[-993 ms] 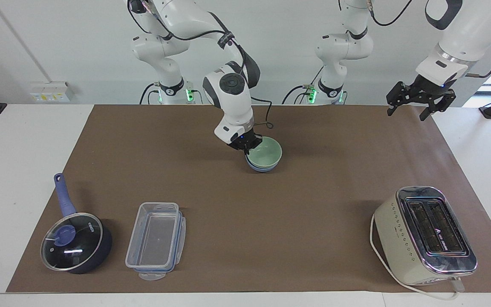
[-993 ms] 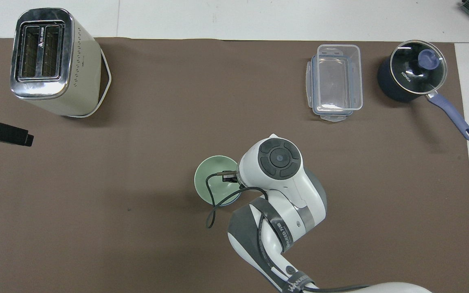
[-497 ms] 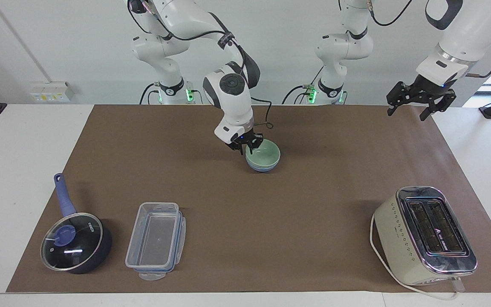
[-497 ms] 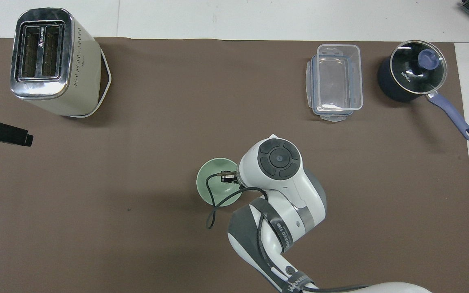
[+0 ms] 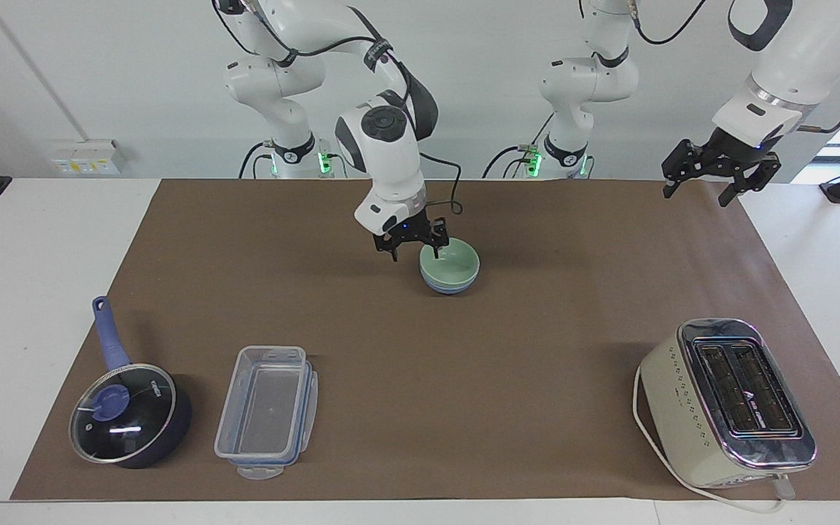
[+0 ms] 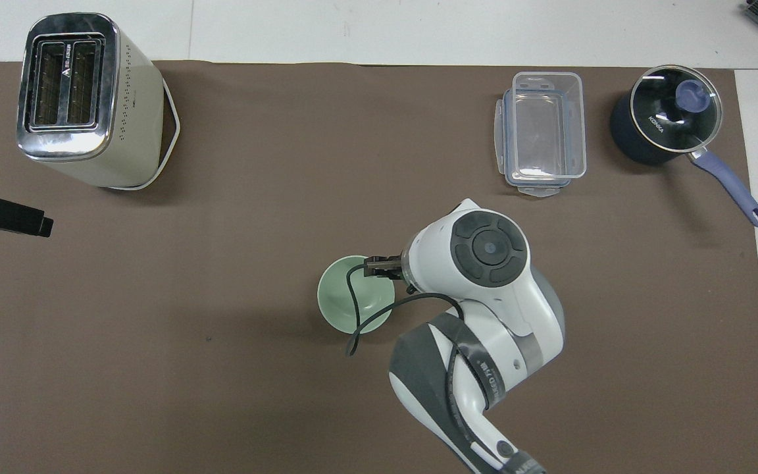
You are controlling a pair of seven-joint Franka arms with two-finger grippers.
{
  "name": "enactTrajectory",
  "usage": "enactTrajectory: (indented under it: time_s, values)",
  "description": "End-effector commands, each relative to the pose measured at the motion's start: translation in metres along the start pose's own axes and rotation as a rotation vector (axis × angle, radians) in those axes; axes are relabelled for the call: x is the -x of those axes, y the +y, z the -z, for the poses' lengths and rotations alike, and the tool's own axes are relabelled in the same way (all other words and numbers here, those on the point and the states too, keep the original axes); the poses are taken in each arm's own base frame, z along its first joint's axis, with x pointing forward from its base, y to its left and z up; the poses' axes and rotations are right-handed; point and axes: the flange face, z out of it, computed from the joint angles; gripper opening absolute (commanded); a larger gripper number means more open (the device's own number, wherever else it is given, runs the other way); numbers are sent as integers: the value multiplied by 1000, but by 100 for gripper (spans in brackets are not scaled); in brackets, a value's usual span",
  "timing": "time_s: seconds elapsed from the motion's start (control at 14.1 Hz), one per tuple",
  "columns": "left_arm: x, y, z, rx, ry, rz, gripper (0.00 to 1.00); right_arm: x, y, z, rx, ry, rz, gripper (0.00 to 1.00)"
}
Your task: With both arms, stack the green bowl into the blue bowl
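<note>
Spread wide and empty, the right gripper (image 5: 413,246) hangs just above the rim of the small pale mint-green bowl (image 5: 451,263), which sits nested in the matching periwinkle-blue bowl (image 5: 449,286) mid-mat. A clean finish likely means lifting straight up, fingers clear of the rim, so the stack stays undisturbed. Toward its own end of the table, the left gripper (image 5: 717,177) waits aloft, also open and holding nothing.

From overhead the green bowl (image 6: 346,299) hides all of the blue bowl, the right arm's wrist (image 6: 484,253) covers most of the right pincer, and the left pincer (image 6: 7,217) is cut off at the picture's edge.
</note>
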Motion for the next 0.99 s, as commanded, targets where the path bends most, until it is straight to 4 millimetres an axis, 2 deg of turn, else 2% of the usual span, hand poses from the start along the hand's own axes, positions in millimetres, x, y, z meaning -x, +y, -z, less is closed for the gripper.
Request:
enactTrajectory:
  time_s: [0.0,0.21,0.5,0.92]
  values:
    - [5,-2,4,-18,-11,10,100,-22,35,47,70,49,-12,100]
    - [7,-1,5,-18,-12,8,100,-35,59,80,74,93,-50,100]
    - [6,-1,5,-20,-10,0,100,-41,94,123,82,124,-106,100]
    - [8,-2,4,-43,-24,-31,100,-37,148,201,97,122,-165,100]
